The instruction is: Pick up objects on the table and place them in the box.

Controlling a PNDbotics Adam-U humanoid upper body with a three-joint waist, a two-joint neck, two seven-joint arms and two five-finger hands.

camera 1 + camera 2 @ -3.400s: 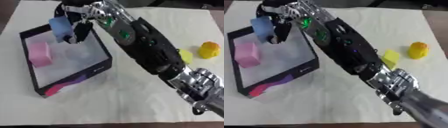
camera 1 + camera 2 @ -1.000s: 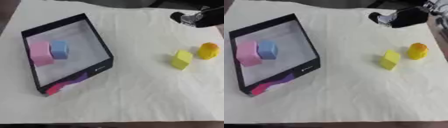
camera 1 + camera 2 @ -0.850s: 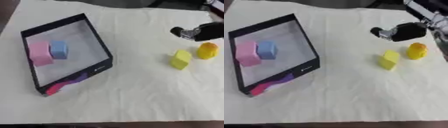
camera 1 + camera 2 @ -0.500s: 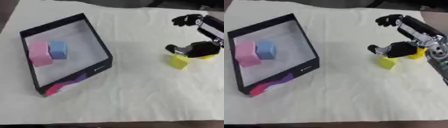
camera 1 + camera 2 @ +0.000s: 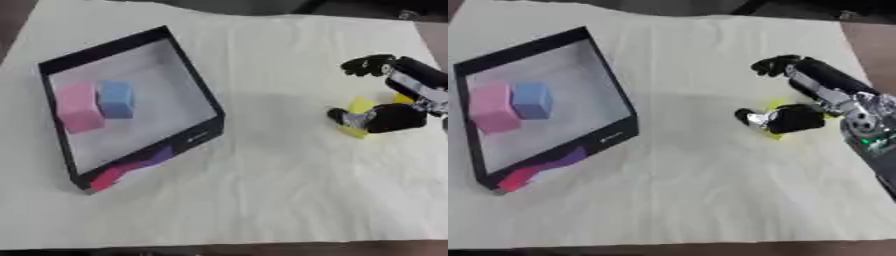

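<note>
Right hand [image 5: 798, 119] is seen with fingers spread open over the yellow block [image 5: 359, 106] on the desk [image 5: 262, 190]; block judged light, rigid, best pinched across 2 opposite flat faces.

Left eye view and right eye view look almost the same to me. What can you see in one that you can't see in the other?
Only the left eye view shows a bit of the orange thing, peeking out behind the right hand.

Only the right eye view shows more of the robot's right arm, running down toward the right edge.

Both show the black box with the pink block and the blue block inside it, and the right hand down over the yellow block on the cream cloth.
</note>
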